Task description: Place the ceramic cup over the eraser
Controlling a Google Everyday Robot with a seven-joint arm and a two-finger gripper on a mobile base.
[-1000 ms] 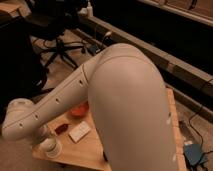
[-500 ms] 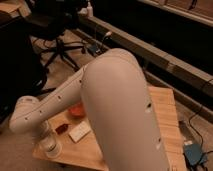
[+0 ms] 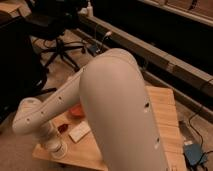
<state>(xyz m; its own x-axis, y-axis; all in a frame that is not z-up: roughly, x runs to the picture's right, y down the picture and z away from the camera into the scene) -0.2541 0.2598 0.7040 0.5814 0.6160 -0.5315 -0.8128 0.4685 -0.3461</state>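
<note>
Dim office floor with dark cables surrounds a light wooden desk [image 3: 165, 115], seen from above. Beyond the desk runs a long, low ledge, and a black swivel chair [image 3: 60, 30] stands on the floor at the far left.

An orange-red bowl [image 3: 76, 110] sits on the left part of the desk, half hidden behind the robot's bulky white arm [image 3: 120, 110]. The arm fills the middle of the view. From its big rounded shoulder segment, just right of the bowl, a slimmer segment slants past the bowl's far side, out to an elbow well to the bowl's left. It then turns down towards the desk's near-left corner.

A red chilli-shaped thing [image 3: 62, 128] lies nearer the camera than the bowl and slightly to its left. A flat white rectangular block [image 3: 80, 133] lies just beside the chilli, directly in front of the bowl.

The ceramic cup [image 3: 59, 152] stands upright at the desk's near-left corner, further from the bowl than the chilli. The hand [image 3: 55, 145] is right on top of the cup, reaching down from the wrist. It is fairly narrow and closing, but whether it is gripping the cup cannot be told, because the wrist covers it.
</note>
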